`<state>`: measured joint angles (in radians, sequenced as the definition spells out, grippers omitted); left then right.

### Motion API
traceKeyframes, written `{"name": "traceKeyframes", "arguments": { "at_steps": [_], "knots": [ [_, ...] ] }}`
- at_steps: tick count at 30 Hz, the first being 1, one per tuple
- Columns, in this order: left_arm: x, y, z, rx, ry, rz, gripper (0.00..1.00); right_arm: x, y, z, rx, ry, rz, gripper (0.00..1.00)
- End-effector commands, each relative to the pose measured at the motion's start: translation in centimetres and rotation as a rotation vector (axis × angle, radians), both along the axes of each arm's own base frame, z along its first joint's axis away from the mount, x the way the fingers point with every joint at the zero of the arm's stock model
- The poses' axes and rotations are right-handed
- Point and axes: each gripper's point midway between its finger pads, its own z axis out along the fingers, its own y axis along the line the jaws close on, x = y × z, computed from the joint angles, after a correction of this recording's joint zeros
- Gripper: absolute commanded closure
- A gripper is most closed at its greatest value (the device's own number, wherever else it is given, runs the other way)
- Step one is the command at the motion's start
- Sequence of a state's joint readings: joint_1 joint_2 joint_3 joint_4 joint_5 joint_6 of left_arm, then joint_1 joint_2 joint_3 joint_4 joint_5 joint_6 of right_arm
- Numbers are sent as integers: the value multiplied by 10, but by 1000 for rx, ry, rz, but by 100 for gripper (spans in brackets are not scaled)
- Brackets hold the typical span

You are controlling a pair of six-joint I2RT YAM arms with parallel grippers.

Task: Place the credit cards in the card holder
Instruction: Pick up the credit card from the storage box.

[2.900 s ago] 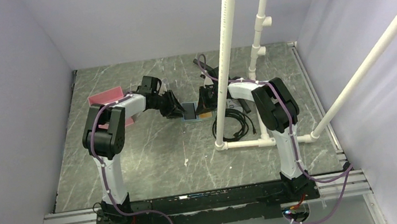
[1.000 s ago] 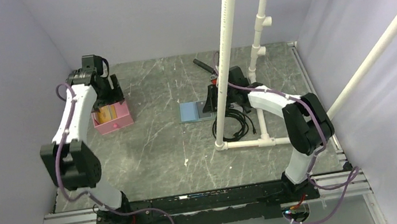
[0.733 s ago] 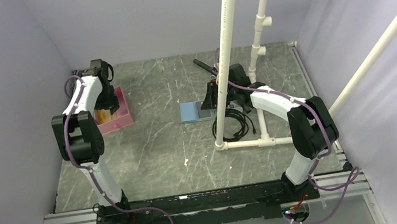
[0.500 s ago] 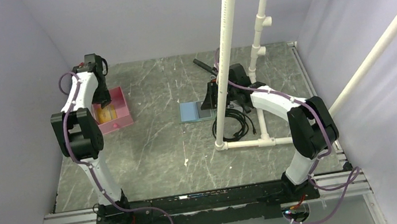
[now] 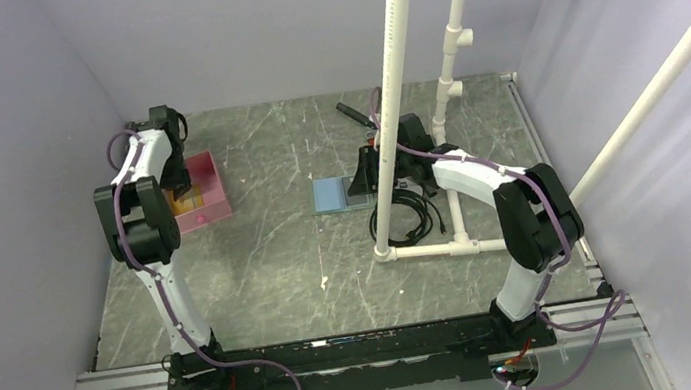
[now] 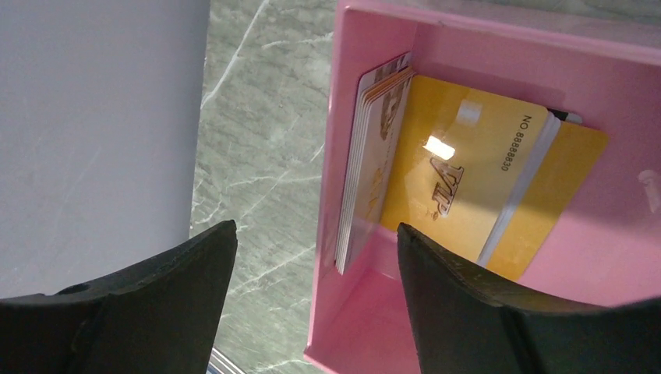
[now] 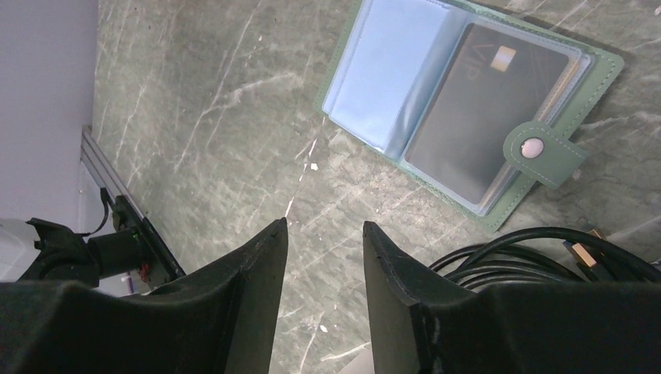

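The credit cards sit in a pink tray [image 6: 499,39]: a stack [image 6: 366,171] stands on edge against its left wall, and yellow cards [image 6: 468,179] lie flat beside it. My left gripper [image 6: 316,227] hangs open over that wall, one finger outside the tray and one inside, holding nothing. The card holder [image 7: 374,78] lies open on the table, green with pale blue sleeves, and a black card [image 7: 483,109] is tucked in its right side. My right gripper [image 7: 324,224] hovers open and empty just beside it. In the top view the card holder [image 5: 333,195] is mid-table and the tray [image 5: 209,188] far left.
A white pipe frame [image 5: 394,98] rises right of the card holder, close to my right arm. Coiled black cables [image 7: 546,249] lie by the holder's tab [image 7: 542,152]. The left side wall stands close to the tray.
My left arm has swung from the card holder to the pink tray and raised its gripper over the cards, jaws much wider. My right gripper has drawn back from the holder and now holds still.
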<state>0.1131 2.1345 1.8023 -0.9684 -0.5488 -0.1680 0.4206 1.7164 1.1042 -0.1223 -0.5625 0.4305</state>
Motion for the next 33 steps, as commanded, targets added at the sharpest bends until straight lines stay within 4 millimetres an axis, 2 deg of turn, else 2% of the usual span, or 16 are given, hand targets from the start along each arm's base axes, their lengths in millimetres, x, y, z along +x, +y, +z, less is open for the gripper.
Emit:
{"name": "traceKeyframes", "arguments": {
  "at_steps": [1, 5, 21, 26, 33],
  "knots": [
    [12, 13, 7, 70, -14, 1, 20, 8, 6, 15, 40, -48, 16, 57],
    [12, 19, 10, 98, -5, 5, 22, 8, 7, 15, 43, -46, 19, 57],
    [12, 18, 17, 89, -5, -4, 47, 7, 8, 16, 53, -41, 28, 58],
    [11, 18, 20, 88, -2, -5, 50, 7, 9, 16, 56, -41, 30, 58],
    [9, 17, 22, 83, -2, -5, 62, 6, 10, 16, 59, -39, 36, 58]
  ]
}}
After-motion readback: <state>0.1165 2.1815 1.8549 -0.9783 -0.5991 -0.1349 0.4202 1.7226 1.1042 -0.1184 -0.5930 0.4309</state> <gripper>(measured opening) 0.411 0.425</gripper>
